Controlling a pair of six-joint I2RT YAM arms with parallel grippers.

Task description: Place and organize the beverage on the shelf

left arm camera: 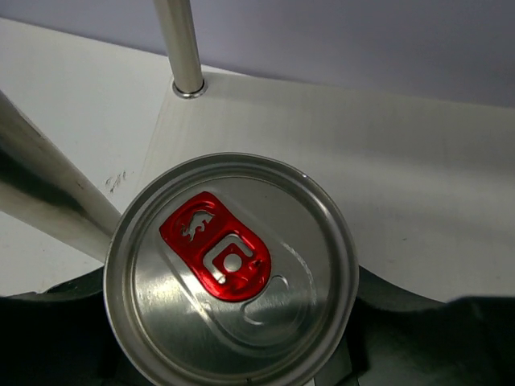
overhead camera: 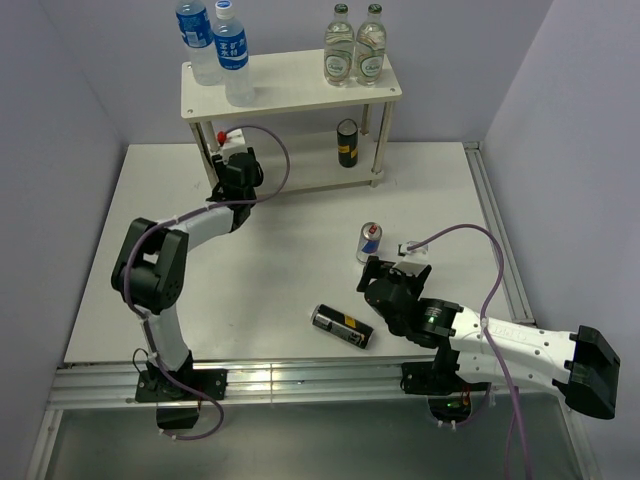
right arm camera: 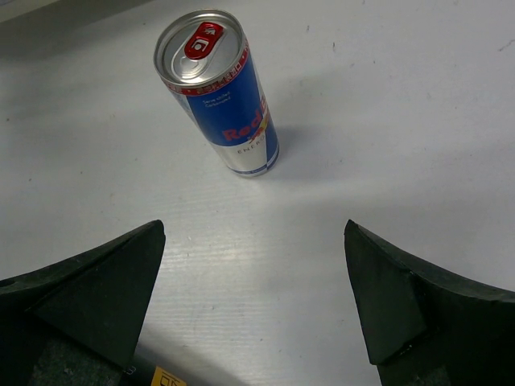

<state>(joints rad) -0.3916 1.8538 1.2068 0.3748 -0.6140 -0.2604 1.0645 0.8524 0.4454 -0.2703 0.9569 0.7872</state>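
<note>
The shelf [overhead camera: 290, 85] stands at the back. Two water bottles [overhead camera: 215, 45] stand on its top board at the left. A dark can with a yellow band [overhead camera: 347, 143] stands on the lower board. My left gripper [overhead camera: 235, 165] is at the lower board's left end, shut on a slim can; the left wrist view shows its silver lid with a red tab [left arm camera: 232, 269] over the lower board [left arm camera: 362, 153]. My right gripper [overhead camera: 385, 278] is open and empty, just short of an upright blue-and-silver can [overhead camera: 369, 240], also in the right wrist view [right arm camera: 221, 96]. A second dark can [overhead camera: 342, 326] lies on the table.
Two clear green-capped bottles [overhead camera: 355, 45] stand on the top board's right half. A shelf leg [left arm camera: 181, 48] stands just behind the held can. The small white thing right of the upright can is part of my right gripper's camera mount. Walls close in the table on three sides.
</note>
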